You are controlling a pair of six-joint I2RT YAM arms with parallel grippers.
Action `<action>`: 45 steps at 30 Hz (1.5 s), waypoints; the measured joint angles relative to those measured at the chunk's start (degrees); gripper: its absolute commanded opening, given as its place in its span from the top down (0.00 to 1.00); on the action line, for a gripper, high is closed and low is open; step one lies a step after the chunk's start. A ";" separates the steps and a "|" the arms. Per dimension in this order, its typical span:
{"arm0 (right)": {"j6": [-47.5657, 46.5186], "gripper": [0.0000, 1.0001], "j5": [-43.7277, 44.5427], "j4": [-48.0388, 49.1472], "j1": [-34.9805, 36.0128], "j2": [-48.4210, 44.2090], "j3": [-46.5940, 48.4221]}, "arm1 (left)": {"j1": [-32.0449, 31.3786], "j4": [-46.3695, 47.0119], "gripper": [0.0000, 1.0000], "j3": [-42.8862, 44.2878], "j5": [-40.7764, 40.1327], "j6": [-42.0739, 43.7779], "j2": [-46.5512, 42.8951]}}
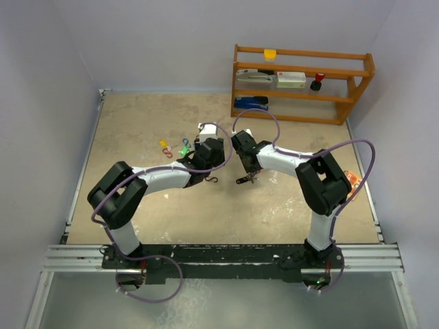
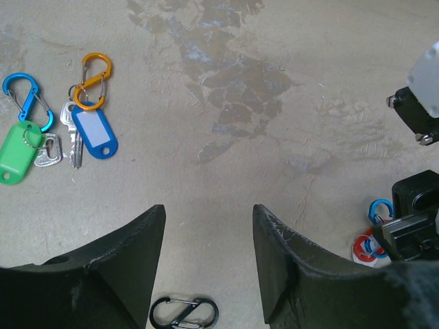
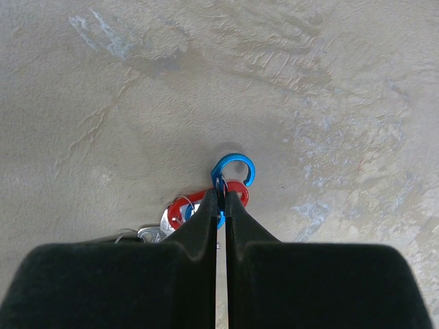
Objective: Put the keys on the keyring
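1. The red tag (image 3: 195, 203) lies on the table (image 1: 137, 205) right under the fingertips of my right tool (image 3: 221, 195). Its silver key (image 3: 152, 232) pokes out to the left of the fingers.
2. The red tag touches the blue clip (image 3: 234, 168). I cannot tell whether the two are linked.
3. My right tool is clenched on that blue clip. The fingers press together with no gap, and the clip's hooked end sticks out just past their tips, low over the table.
4. Off to my left, well apart from this bundle, the blue tag (image 2: 96, 130) lies flat beside a slim silver key (image 2: 74, 140). Both sit at the lower loop of the orange clip (image 2: 92, 81).
5. Just beside them lies the green tag (image 2: 17, 154), with a broader key (image 2: 46, 152) touching its edge. The second blue clip (image 2: 27, 101) lies above the tag. Whether that clip is hooked to the tag's small ring, I cannot tell.
6. My left tool (image 2: 209, 212) is released, with its fingers spread and nothing between them. It hangs over bare table.
7. A black clip (image 2: 184, 313) lies flat on the table close below the left tool, between the bases of its fingers in the left wrist view.
8. From above, my two tools stand near each other at mid-table, the left one to the left. The tagged keys lie further left of it.
9. A wooden shelf (image 1: 302, 82) stands at the far right of the table, with a few small items on its boards.
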 measured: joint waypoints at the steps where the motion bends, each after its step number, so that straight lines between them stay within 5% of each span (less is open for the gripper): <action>1: -0.02 1.00 0.00 0.02 0.09 0.00 0.00 | 0.00 0.00 0.49 -0.02 0.00 -0.02 0.00; 45: -0.72 1.00 -2.91 3.23 0.76 -2.67 -0.07 | 0.37 0.09 0.49 -0.85 0.07 -0.92 0.00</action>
